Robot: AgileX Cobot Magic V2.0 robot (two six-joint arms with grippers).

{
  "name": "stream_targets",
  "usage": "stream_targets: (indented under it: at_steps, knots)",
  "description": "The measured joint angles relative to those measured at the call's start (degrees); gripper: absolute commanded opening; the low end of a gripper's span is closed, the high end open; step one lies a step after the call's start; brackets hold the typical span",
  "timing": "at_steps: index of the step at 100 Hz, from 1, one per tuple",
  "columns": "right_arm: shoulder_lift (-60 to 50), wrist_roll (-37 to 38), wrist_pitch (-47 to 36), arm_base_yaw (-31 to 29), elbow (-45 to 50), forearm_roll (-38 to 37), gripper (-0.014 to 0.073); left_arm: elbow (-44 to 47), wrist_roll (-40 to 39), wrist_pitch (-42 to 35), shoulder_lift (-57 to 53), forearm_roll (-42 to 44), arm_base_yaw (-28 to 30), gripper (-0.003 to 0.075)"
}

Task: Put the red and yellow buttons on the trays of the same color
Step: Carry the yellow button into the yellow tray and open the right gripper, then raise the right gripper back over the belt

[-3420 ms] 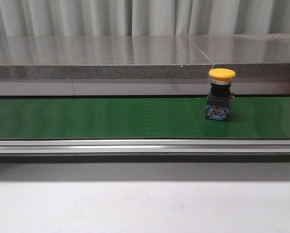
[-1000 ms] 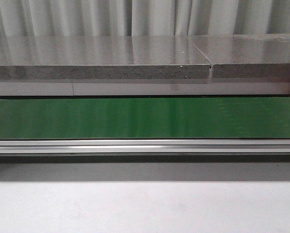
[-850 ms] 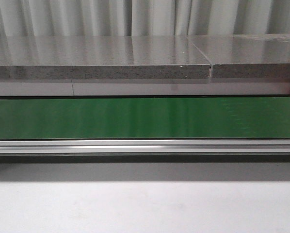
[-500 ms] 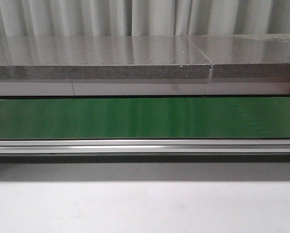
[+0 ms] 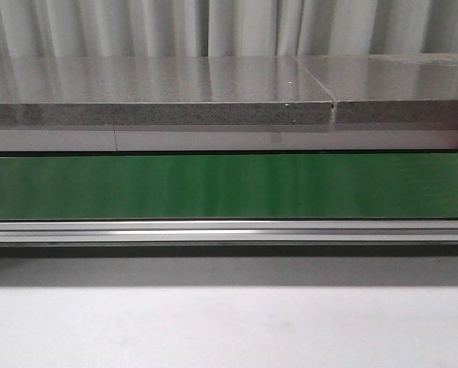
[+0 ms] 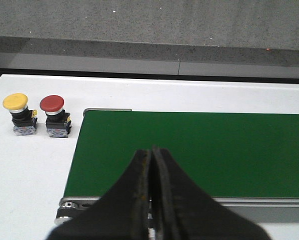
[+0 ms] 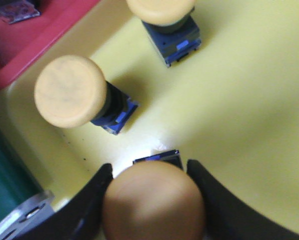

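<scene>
- My right claw (image 7: 152, 200) pinches a yellow button (image 7: 153, 204) upright, base just over the yellow tray (image 7: 249, 125), beside 2 others already seated there.
- My left claw (image 6: 150, 200) is pressed together, empty, over the green belt (image 6: 199, 150).
- Spare buttons (image 6: 37, 115) sit on the white bench (image 6: 24, 170), beyond the belt's end, nearer my left arm.

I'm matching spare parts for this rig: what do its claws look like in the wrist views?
Both are black. The left claw has two broad fingers tapering to thin, worn-looking inner edges. The right claw shows smooth, curved dark fingers. No cables or markings are visible.
</scene>
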Motion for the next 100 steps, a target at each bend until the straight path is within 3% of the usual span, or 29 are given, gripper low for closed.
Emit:
stream_targets:
  at_steps: [30, 70, 89, 100]
  knots:
    - [3.51, 0.0, -2.36, 0.0, 0.0, 0.58, 0.0186, 0.0, 0.0, 0.0, 0.0, 0.0, 0.0, -0.0019]
    - [3.51, 0.12, -2.94, 0.0, 0.0, 0.71, 0.0409, 0.0, 0.0, 0.0, 0.0, 0.0, 0.0, -0.0019]
    - [3.51, 0.12, -3.37, 0.0, 0.0, 0.75, 0.057, 0.0, 0.0, 0.0, 0.0, 0.0, 0.0, -0.0019]
    - [3.51, 0.01, -3.46, 0.0, 0.0, 0.75, 0.0602, 0.0, 0.0, 0.0, 0.0, 0.0, 0.0, -0.0019]
